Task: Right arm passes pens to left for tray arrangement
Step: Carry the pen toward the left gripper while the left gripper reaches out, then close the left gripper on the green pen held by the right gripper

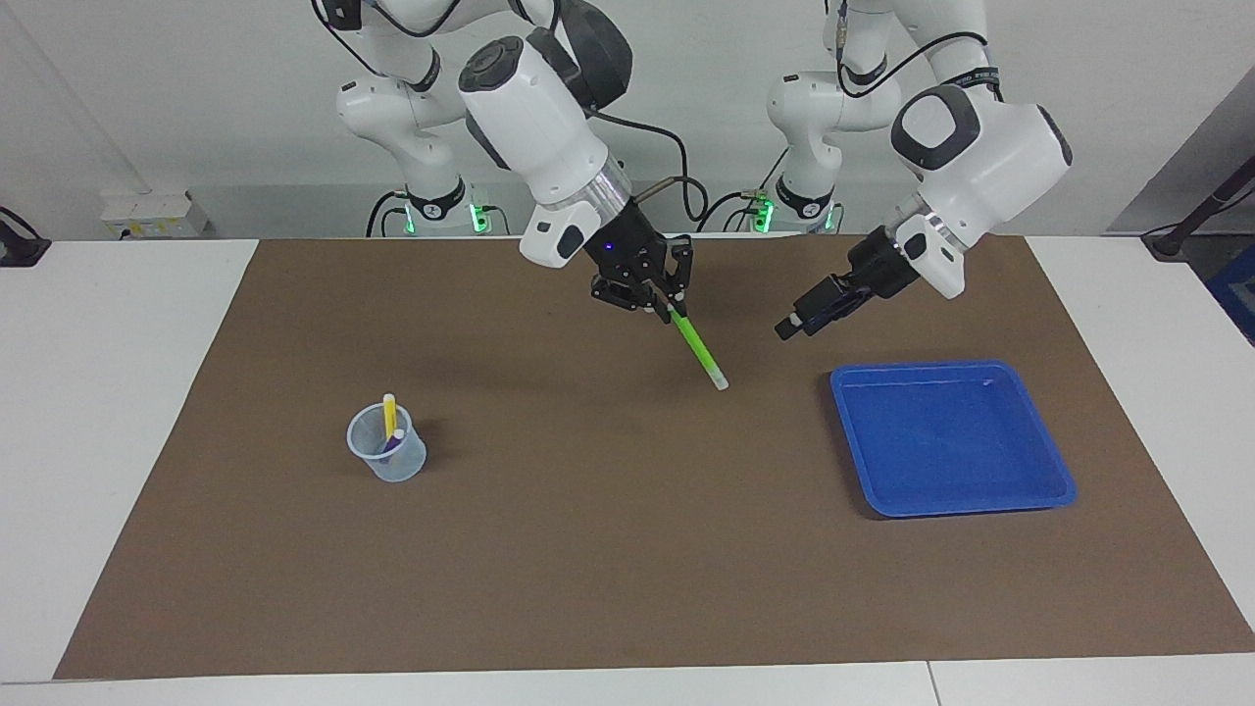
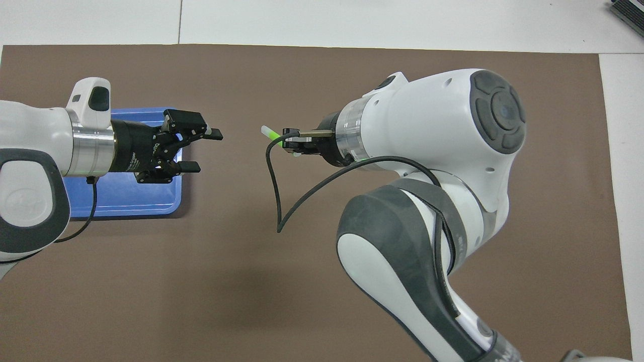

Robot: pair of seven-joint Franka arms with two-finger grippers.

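My right gripper [image 1: 670, 302] is clamped on the upper end of the slim green marker pen [image 1: 700, 351], held tilted over the mat's middle, its pale tip pointing down toward the shallow bright blue plastic tray [image 1: 1039, 431]. For a clean handover I should hold the pen steady and keep its free length clear. My left gripper [image 2: 201, 149], over the tray's edge, is spread wide and holds nothing; the yellow and purple pens [image 1: 390, 424] stand in the small clear plastic cup [image 1: 402, 466] toward the right arm's end.

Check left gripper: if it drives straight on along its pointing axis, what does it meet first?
Probably the green pen that the right gripper holds. The open left gripper points at it across a bare gap; relative height is unclear.
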